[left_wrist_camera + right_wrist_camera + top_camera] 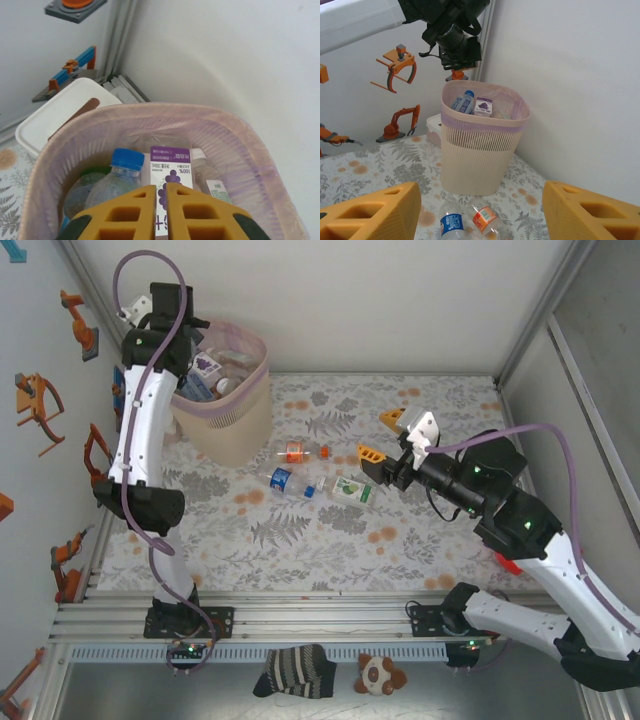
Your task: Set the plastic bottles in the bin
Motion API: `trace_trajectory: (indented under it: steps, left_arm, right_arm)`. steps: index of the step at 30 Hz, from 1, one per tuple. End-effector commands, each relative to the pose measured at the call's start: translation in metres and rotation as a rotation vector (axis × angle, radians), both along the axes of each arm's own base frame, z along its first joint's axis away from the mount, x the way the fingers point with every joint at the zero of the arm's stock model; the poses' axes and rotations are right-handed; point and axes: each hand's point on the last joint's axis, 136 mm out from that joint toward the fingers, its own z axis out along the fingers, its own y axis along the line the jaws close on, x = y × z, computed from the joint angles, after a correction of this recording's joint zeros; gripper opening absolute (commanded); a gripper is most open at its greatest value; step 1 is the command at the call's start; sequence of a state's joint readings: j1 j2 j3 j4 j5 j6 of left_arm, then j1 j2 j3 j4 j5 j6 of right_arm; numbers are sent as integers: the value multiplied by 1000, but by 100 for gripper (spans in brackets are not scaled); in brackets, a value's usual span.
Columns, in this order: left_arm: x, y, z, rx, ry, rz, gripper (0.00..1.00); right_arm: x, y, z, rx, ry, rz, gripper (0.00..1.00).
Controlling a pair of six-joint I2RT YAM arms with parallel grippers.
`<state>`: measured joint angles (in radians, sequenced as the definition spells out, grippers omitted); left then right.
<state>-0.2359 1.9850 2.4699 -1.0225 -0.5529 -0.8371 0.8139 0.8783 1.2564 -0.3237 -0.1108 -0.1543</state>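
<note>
Above the bin (pixel 238 430), the left gripper (pixel 160 192) hangs with its yellow fingers pressed together and nothing between them. Across the bench (pixel 300 540), the right gripper (pixel 380 437) stands released, fingers spread and empty, just beside the loose plastic bottles in the middle of the patterned surface.

The first risk, as I judge it, is the two arms meeting. If the right arm carries a bottle to the bin while the left is parked over the rim, they could clash or the drop could be blocked. The second is the grasp itself. The green-label bottle (pixel 350 489), the blue-label bottle (pixel 280 478) and the orange-label bottle (pixel 293 451) lie close together. Crushed plastic is light and slippery, so closing fingers may squeeze one out sideways or knock a neighbour rolling away. The third is overflow. The pile in the bin reaches close to the rim, so a bottle released from too high could bounce off it and land on the bench or behind the bin.

Lined with a pink bag (pixel 250 150), the bin already holds a clear blue-capped bottle (pixel 122 167), a purple grape-label container (pixel 170 172) upright beside it, and another clear bottle (pixel 215 187) against the right wall. A white box (pixel 65 112) sits behind the bin's left side; I cannot tell what is in it.
</note>
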Motion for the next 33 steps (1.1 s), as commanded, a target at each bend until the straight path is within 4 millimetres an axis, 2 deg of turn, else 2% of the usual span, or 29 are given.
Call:
trace_trajectory:
  steps: [1,3,9,13,18,22,26,33]
  left_arm:
    - [12,-6,-18,33,56,-62,4]
    - [16,-3,-31,42,91,-55,0]
    - [27,6,-78,28,210,-53,0]
    - [28,16,-107,10,280,-25,0]
    - [26,20,-125,-34,317,-7,1]
    - [24,15,-121,-66,305,-22,1]
    - [17,15,-103,-79,267,-26,1]
    - [3,12,-50,-60,133,-95,3]
  right_arm:
    - [-1,-4,10,36,-30,-14,65]
    - [-1,-4,10,36,-31,-14,64]
    - [-1,-5,10,36,-28,-17,64]
    - [-1,-5,10,36,-27,-17,64]
    - [-1,-5,13,40,-31,-18,64]
    - [-1,-4,15,40,-31,-12,64]
    - [-1,-4,16,43,-31,-9,64]
    - [-1,-3,16,44,-30,-9,64]
